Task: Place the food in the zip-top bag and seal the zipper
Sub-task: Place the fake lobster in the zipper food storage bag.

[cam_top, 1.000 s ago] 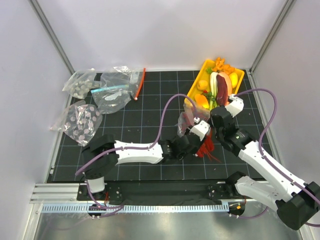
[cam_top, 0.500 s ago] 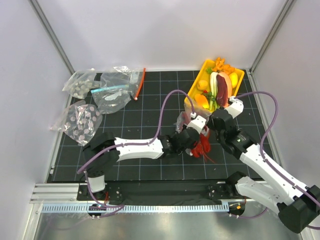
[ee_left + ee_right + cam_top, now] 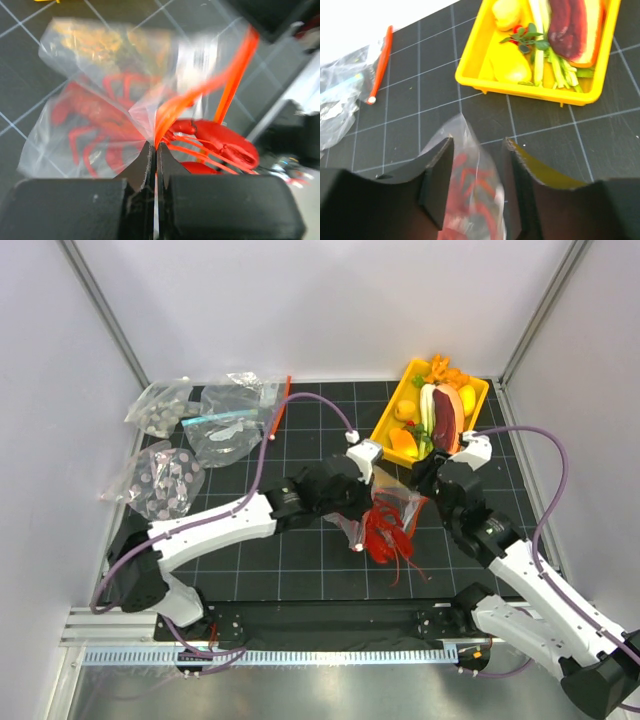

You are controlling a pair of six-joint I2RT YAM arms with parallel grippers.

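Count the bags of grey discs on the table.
2. The far bag of grey discs lies at the back left; the near bag of grey discs lies nearer, also left. Others may be hidden.

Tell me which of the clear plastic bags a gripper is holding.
The zip-top bag with the red lobster, mid-table: the left gripper pinches its zipper. The four other bags lie untouched at the far left.

No text, label, brand, number or sign can be read in any of the three views.
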